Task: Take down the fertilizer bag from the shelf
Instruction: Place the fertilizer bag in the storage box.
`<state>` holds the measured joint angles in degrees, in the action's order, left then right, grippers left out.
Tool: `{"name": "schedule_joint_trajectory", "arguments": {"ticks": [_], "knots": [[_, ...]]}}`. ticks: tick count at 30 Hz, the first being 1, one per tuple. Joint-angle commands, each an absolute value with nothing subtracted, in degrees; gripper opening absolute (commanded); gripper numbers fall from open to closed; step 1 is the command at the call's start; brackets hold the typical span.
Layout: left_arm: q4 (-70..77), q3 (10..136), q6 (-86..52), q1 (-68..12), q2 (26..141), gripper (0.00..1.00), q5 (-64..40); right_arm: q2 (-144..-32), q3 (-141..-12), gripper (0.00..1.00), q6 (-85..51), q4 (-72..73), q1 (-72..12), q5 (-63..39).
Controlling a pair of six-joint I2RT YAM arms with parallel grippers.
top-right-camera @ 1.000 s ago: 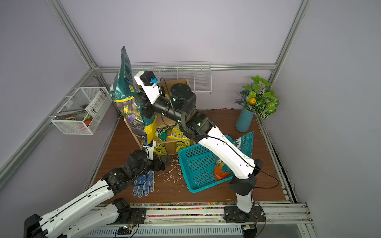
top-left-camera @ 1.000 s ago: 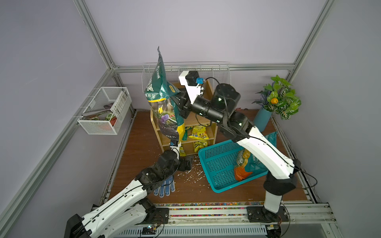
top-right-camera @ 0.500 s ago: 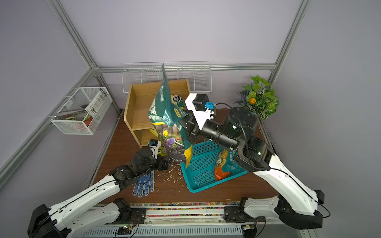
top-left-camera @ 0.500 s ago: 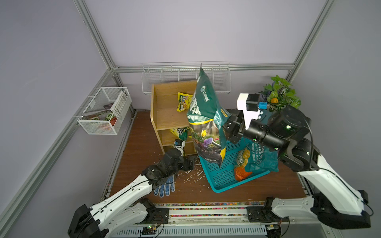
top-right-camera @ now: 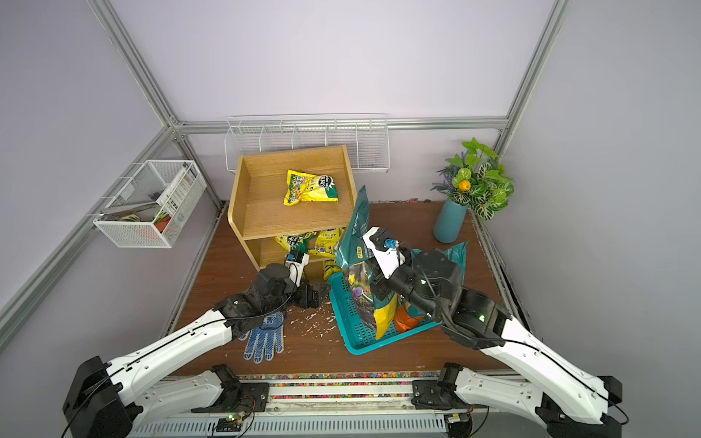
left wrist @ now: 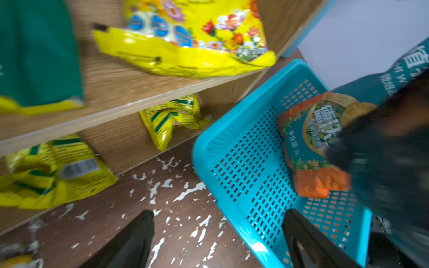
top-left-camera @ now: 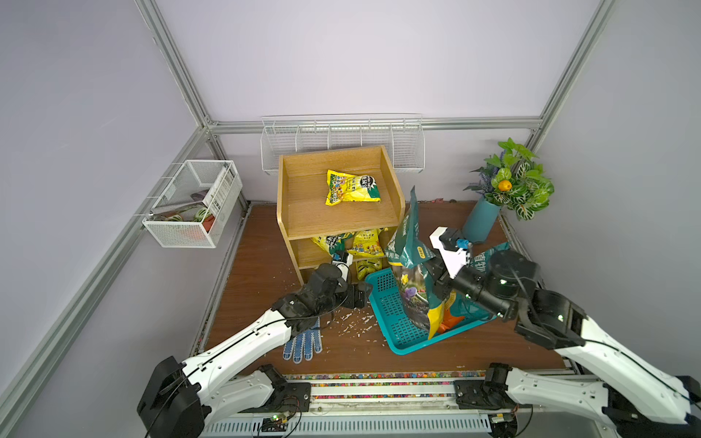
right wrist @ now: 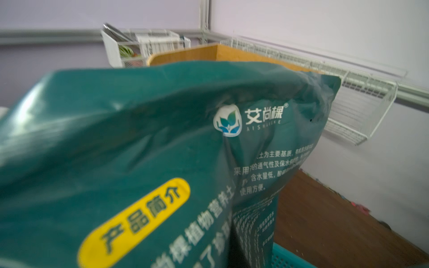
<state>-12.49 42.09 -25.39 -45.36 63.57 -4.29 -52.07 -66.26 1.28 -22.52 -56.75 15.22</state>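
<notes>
The dark green fertilizer bag (right wrist: 162,150) fills my foreground, with the wooden shelf (right wrist: 185,55) and white wire racks (right wrist: 357,109) behind it.

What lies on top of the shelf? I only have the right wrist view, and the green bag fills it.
Observer: One yellow bag lies flat on top of the shelf.
Operator: Anything below the load?
Observer: An orange-and-green bag lies in the teal basket, beside the green bag's lower end.
Operator: And the other arm?
Observer: The left gripper is open and empty, close by the basket's corner nearest the shelf.
</notes>
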Motion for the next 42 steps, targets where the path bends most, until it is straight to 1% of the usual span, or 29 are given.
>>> {"name": "schedule_joint_trajectory", "arguments": {"ticks": [1, 4, 8, 12, 16, 20, 25, 26, 27, 28, 29, 30, 31, 33, 35, 39, 42], "knots": [[-11.78, 45.39, -23.67, -45.02, 65.44, 0.91, -9.09, -50.36, -63.89, 0.0, 1.92, -0.93, -55.89, 23.21], [-13.73, 47.38, -23.5, -45.16, 67.27, 0.89, -9.9, -52.13, -61.11, 0.0, 1.31, 2.89, -54.09, 25.21], [-14.26, 47.69, -23.83, -45.15, 67.64, 0.89, -10.42, -53.67, -54.46, 0.0, 1.22, 12.49, -51.07, 24.34], [-13.85, 46.67, -24.53, -45.15, 66.77, 0.89, -10.23, -54.43, -50.01, 0.0, 3.48, 17.94, -48.92, 27.63], [-13.01, 45.56, -24.87, -45.17, 66.14, 0.89, -10.04, -54.65, -44.98, 0.0, 7.96, 23.86, -48.6, 30.63], [-12.59, 46.05, -24.94, -45.14, 67.13, 0.89, -10.74, -54.31, -40.02, 0.0, 5.18, 21.52, -48.56, 31.58], [-12.01, 46.75, -25.23, -45.1, 68.98, 0.89, -11.94, -49.23, -29.91, 0.0, -8.09, 16.13, -48.64, 30.94], [-11.8, 46.79, -25.29, -45.14, 69.31, 0.89, -12.22, -47.73, -28.3, 0.03, -10.55, 15.37, -48.69, 30.6], [-11.7, 46.98, -25.23, -45.13, 69.76, 0.89, -12.61, -45.89, -26.79, 0.16, -13.22, 14.0, -48.65, 30.14], [-11.77, 47.23, -25.06, -45.11, 70.36, 0.89, -12.89, -43.97, -25.83, 0.39, -15.41, 12.52, -48.69, 29.54], [-11.85, 47.6, -24.96, -45.12, 70.86, 0.89, -13.24, -42.63, -25.74, 0.55, -17.05, 10.54, -48.66, 29.21], [-12.0, 48.03, -24.9, -45.18, 71.46, 0.89, -13.55, -40.87, -26.31, 0.68, -18.75, 7.0, -48.69, 28.91], [-12.04, 48.44, -24.78, -45.16, 72.21, 0.89, -13.95, -39.3, -27.31, 0.75, -19.34, 3.8, -48.69, 28.38], [-12.04, 49.24, -24.61, -45.13, 73.6, 0.89, -14.77, -36.86, -30.07, 0.84, -20.31, -1.26, -48.68, 27.37], [-11.67, 49.95, -24.61, -45.22, 75.01, 0.88, -15.52, -35.57, -33.45, 0.89, -20.82, -4.95, -48.69, 25.67], [-11.49, 52.37, -24.18, -45.36, 77.76, 0.88, -16.08, -37.66, -44.99, 0.9, -23.65, -15.68, -48.74, 24.0], [-10.68, 53.89, -24.2, -45.48, 79.29, 0.88, -16.34, -40.46, -51.85, 0.9, -25.12, -18.74, -49.21, 23.47]]}}
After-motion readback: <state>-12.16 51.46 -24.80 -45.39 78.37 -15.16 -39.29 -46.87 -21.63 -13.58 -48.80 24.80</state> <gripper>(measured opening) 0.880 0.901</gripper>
